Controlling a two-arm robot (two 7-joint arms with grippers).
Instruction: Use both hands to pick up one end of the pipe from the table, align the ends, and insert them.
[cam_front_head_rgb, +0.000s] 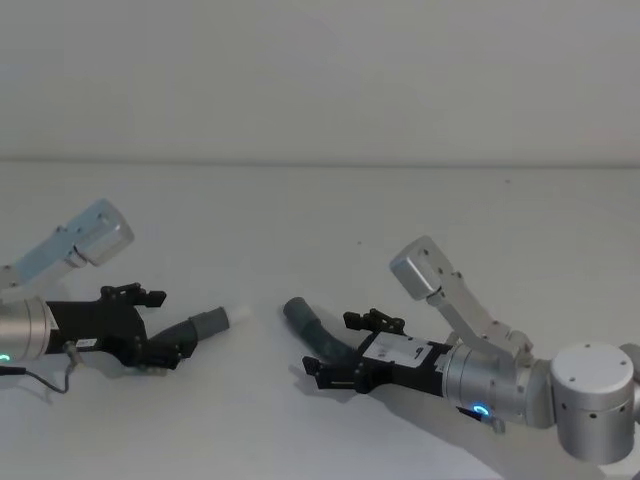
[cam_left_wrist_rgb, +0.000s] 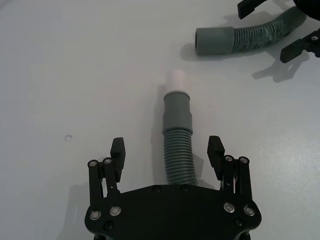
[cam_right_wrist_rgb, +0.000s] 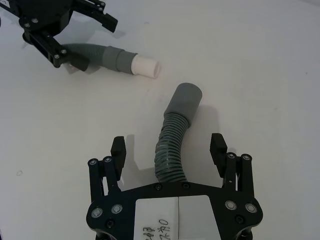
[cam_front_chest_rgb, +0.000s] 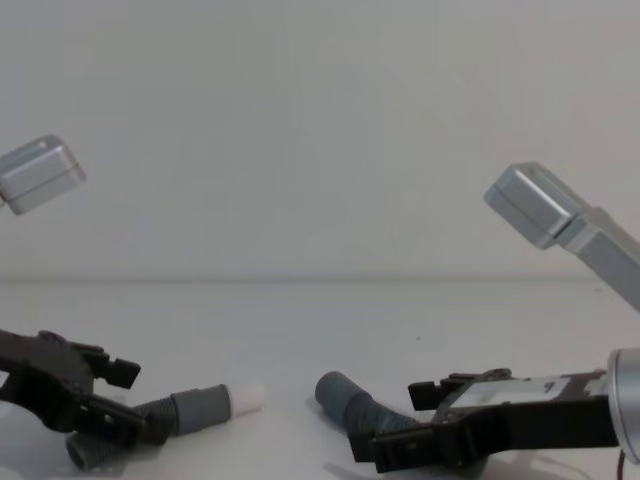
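White table (cam_front_head_rgb: 320, 215): left gripper (cam_left_wrist_rgb: 166, 149) wide open, straddling the white-tipped hose (cam_left_wrist_rgb: 177, 117), fingers clear of it. Right gripper (cam_right_wrist_rgb: 168, 145) wide open astride the darker hose (cam_right_wrist_rgb: 183, 102), nothing gripped.

Robotics lab or test bench, by look. Plain matte white table (cam_front_head_rgb: 420, 200), far edge meeting bare pale wall (cam_front_head_rgb: 320, 70). Two silver-grey metal robot arms, left arm (cam_front_head_rgb: 20, 330) and right arm (cam_front_head_rgb: 520, 390), low over table's near side. Blue-green status light (cam_front_head_rgb: 482, 409) on right arm; loose black cable (cam_front_head_rgb: 45, 380) at left arm. Hand-marked white label (cam_right_wrist_rgb: 177, 220) on right gripper (cam_right_wrist_rgb: 167, 145).
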